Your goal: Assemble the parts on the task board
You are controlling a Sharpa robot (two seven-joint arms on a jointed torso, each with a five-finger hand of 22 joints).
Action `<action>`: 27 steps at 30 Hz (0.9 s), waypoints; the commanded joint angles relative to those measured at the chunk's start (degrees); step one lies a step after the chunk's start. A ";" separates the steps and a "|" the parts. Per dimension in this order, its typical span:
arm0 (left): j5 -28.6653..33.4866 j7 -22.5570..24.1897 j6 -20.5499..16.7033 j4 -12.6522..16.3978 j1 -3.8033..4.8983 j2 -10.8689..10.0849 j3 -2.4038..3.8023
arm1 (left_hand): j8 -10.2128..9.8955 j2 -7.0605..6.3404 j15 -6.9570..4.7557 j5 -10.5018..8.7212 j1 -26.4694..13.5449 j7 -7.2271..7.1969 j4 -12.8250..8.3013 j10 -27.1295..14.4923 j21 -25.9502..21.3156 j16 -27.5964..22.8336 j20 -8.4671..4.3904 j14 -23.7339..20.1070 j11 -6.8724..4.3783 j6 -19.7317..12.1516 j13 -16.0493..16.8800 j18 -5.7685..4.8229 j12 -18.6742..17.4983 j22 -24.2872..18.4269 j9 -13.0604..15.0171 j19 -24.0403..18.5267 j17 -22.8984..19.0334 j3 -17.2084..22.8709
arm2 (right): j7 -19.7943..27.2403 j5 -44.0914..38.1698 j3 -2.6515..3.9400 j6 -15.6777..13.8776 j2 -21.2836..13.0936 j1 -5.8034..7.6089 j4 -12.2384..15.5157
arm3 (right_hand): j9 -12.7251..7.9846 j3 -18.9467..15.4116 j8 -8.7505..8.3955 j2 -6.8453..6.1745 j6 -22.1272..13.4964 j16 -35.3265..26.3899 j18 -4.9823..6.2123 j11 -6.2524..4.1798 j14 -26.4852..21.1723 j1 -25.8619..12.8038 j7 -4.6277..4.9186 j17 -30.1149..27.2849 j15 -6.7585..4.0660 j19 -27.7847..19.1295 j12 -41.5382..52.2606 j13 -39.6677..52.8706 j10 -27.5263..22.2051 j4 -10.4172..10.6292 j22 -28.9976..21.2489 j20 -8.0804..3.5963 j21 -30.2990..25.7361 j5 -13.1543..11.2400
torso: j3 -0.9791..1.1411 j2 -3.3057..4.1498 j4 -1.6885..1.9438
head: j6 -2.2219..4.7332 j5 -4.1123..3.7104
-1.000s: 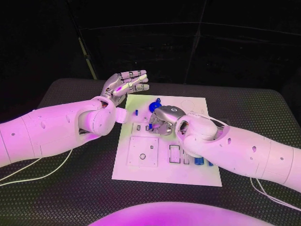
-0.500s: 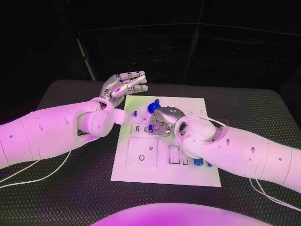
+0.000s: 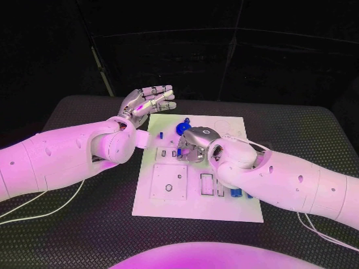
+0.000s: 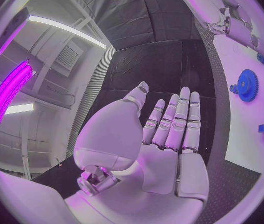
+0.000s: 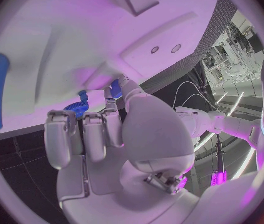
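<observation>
Right hand (image 3: 194, 144) over task board (image 3: 197, 199) | blue gear (image 3: 183, 128) flat

The left arm (image 3: 58, 157) reaches in and forward, wrist bent up, its left hand (image 3: 147, 100) raised with the palm showing and the fingers (image 4: 175, 119) held straight and side by side — nothing in it. The right arm (image 3: 300, 182) crosses inward, its right hand (image 3: 194, 143) turned down with fingers (image 5: 85, 134) curled — whether they pinch anything cannot be told.
</observation>
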 commanded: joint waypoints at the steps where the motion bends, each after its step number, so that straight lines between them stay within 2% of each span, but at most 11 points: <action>1: -0.29 0.17 0.70 0.11 0.12 0.00 0.06 | -0.24 0.08 0.01 0.04 -0.42 5.46 -0.34 -0.05 0.22 -0.24 0.11 0.32 0.17 0.13 -0.03 0.57 -0.31 0.07 0.01 0.41 -0.06 -0.13 | -1.39 -0.23 -0.34 0.91 -0.02 -0.35 -0.38 | 0.07 -0.39 -0.26 -0.07 -0.38 0.14 -0.71 0.53 6.07 -0.73 -0.04 15.07 0.40 4.77 -0.23 7.50 0.29 0.36 12.22 0.39 -0.23 -0.51 | -0.03 0.03 0.01 | 0.05 0.01; 22: -0.29 0.12 0.74 0.08 0.12 0.00 0.06 | -0.24 0.08 0.01 0.04 -0.42 5.46 -0.34 -0.05 0.22 -0.24 0.11 0.32 0.17 0.13 -0.03 0.57 -0.31 0.07 0.01 0.41 -0.06 -0.13 | -1.62 -0.23 -0.34 0.51 0.10 -0.36 -0.43 | 0.10 -0.44 -0.25 -0.01 -0.36 0.14 -0.69 0.52 6.07 -0.74 -0.05 15.07 0.40 4.72 -0.38 7.37 0.18 0.46 12.10 0.41 -0.28 -0.54 | 0.00 0.00 0.02 | -0.11 0.18; 26: -0.29 0.08 0.79 0.07 0.12 0.00 0.06 | -0.24 0.08 0.01 0.04 -0.42 5.46 -0.34 -0.05 0.22 -0.24 0.11 0.32 0.17 0.13 -0.03 0.57 -0.31 0.07 0.01 0.41 -0.06 -0.13 | -2.18 -0.23 -0.34 -0.84 0.10 -0.36 -0.43 | -0.21 -1.16 -1.81 -0.83 -3.42 0.14 -0.63 1.11 6.07 -0.93 0.68 15.07 0.80 4.56 -2.10 5.86 -1.17 1.06 11.78 0.68 -0.41 -0.99 | 0.01 -0.02 0.03 | -0.08 0.15; 27: -0.29 0.06 0.80 0.07 0.12 0.00 0.06 | -0.24 0.09 0.02 0.04 -0.42 5.46 -0.34 -0.05 0.23 -0.25 0.11 0.31 0.17 0.16 -0.03 0.57 -0.31 0.06 0.02 0.42 -0.06 -0.13 | -2.33 -0.23 -0.34 -1.34 0.09 -0.36 -0.40 | -0.25 -1.46 -2.39 -1.48 -5.19 0.14 -0.61 1.52 6.07 -0.92 1.15 15.07 1.12 4.52 -3.05 5.01 -1.95 1.52 11.70 0.93 -0.44 -1.37 | 0.01 -0.01 0.02 | -0.07 0.14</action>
